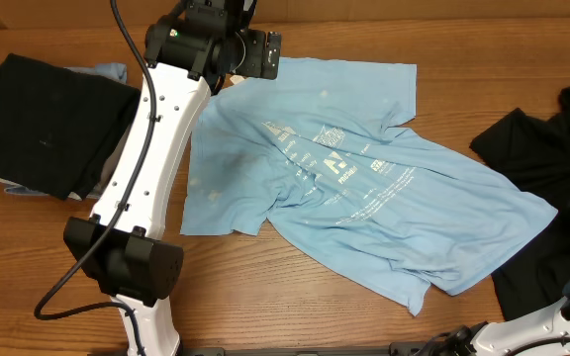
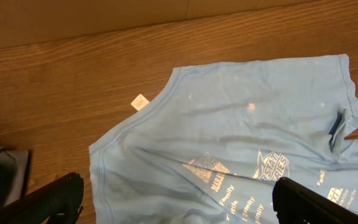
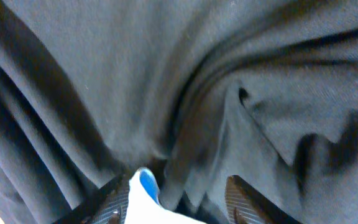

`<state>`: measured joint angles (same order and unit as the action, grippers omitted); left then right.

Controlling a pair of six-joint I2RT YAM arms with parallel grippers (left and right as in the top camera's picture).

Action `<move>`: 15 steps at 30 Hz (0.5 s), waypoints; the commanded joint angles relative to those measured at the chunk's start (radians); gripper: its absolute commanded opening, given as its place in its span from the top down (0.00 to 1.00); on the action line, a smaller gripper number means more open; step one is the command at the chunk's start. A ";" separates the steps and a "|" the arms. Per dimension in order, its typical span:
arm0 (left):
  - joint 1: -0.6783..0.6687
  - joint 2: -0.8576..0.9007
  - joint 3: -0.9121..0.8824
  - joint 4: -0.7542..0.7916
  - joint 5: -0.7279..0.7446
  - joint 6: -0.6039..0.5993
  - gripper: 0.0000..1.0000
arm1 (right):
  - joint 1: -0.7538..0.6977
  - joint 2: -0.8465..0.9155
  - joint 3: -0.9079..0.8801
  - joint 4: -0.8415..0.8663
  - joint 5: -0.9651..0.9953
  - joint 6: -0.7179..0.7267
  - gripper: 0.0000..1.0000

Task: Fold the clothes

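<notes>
The light blue T-shirt (image 1: 364,188) lies spread and wrinkled across the middle of the table, print side up. It also fills the left wrist view (image 2: 247,137), with its white neck tag (image 2: 140,101) beside the collar. My left gripper (image 2: 179,202) is open and empty, hovering over the shirt's collar end at the back (image 1: 260,54). A black garment (image 1: 537,143) lies crumpled at the right. My right gripper (image 3: 176,196) is down in its folds (image 3: 185,81) with jaws apart. A small white-and-blue piece (image 3: 145,186) sits by its left finger.
A folded black garment (image 1: 47,124) lies at the far left on top of grey and pale blue cloth (image 1: 112,71). Bare wood table (image 1: 265,287) shows in front of the shirt. A cardboard wall (image 2: 73,18) runs along the back edge.
</notes>
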<state>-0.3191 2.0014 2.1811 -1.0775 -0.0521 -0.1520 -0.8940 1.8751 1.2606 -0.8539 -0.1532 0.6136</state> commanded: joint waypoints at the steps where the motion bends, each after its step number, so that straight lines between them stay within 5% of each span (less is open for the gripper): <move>1: 0.005 0.002 0.000 0.002 0.012 -0.013 0.00 | 0.003 -0.010 -0.005 0.045 0.010 0.016 0.59; 4: 0.005 0.002 0.000 0.001 0.012 -0.013 0.00 | 0.003 -0.010 -0.005 0.053 0.051 0.016 0.70; 7: 0.005 0.002 0.000 0.002 0.012 -0.013 0.00 | 0.003 -0.010 -0.005 0.048 0.077 0.024 0.61; 15: 0.005 0.002 0.000 0.002 0.012 -0.013 0.00 | 0.003 -0.010 -0.021 0.045 0.078 0.042 0.60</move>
<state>-0.3191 2.0014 2.1811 -1.0779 -0.0521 -0.1520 -0.8940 1.8751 1.2552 -0.8246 -0.0944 0.6445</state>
